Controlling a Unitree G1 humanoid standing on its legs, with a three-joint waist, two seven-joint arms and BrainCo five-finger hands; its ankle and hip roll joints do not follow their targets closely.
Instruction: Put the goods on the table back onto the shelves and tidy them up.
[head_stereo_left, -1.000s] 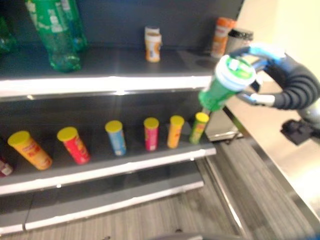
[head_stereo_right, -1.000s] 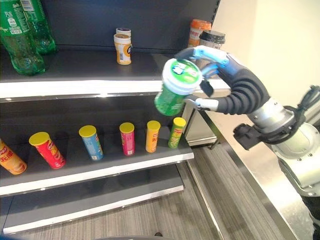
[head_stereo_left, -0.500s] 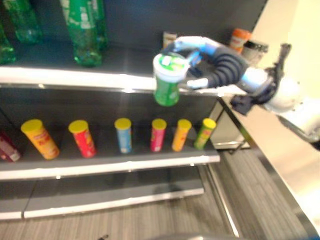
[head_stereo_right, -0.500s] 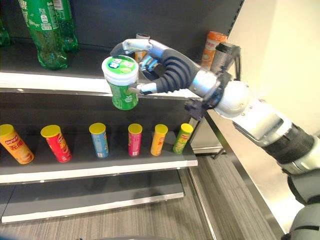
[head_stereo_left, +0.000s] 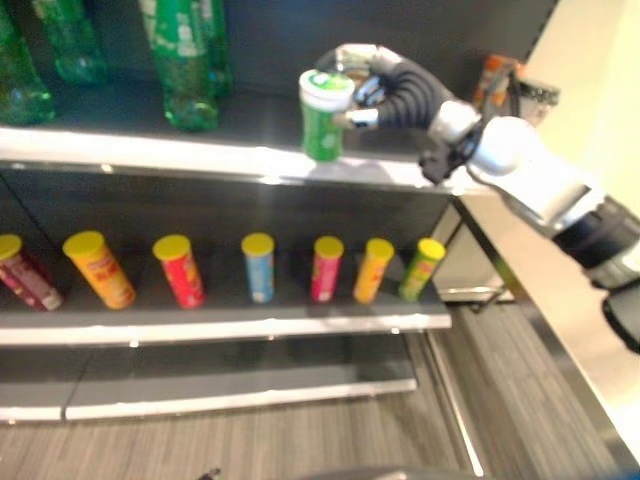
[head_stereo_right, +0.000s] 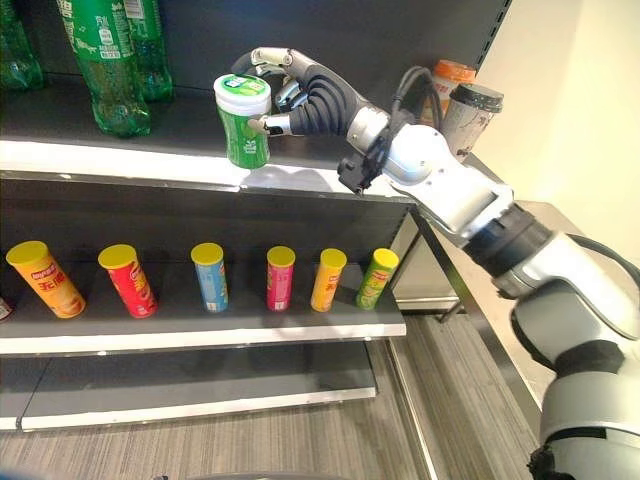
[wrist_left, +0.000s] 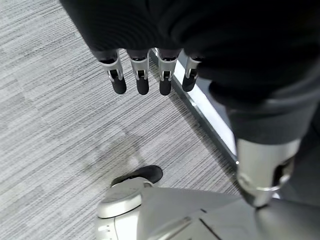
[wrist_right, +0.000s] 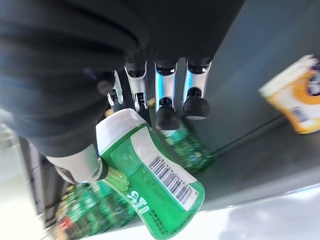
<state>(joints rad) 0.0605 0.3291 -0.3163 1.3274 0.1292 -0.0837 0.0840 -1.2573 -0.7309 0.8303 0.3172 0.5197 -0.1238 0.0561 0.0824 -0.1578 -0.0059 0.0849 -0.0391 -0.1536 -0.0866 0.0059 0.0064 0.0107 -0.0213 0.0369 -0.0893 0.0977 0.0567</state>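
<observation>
Since a second ago, the right robot hand (head_stereo_right: 300, 95), gripping the green white-lidded plastic canister (head_stereo_right: 243, 122), has carried it above the top dark shelf's (head_stereo_right: 120, 160) front edge, nearly placed.

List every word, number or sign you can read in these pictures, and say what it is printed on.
Green canister in the right hand: a barcode and white print, tilted and partly cut off; not readable.
Green bottles on the top shelf: labels too small to read.
Chip tubes on the lower shelf: print too small to read.
</observation>
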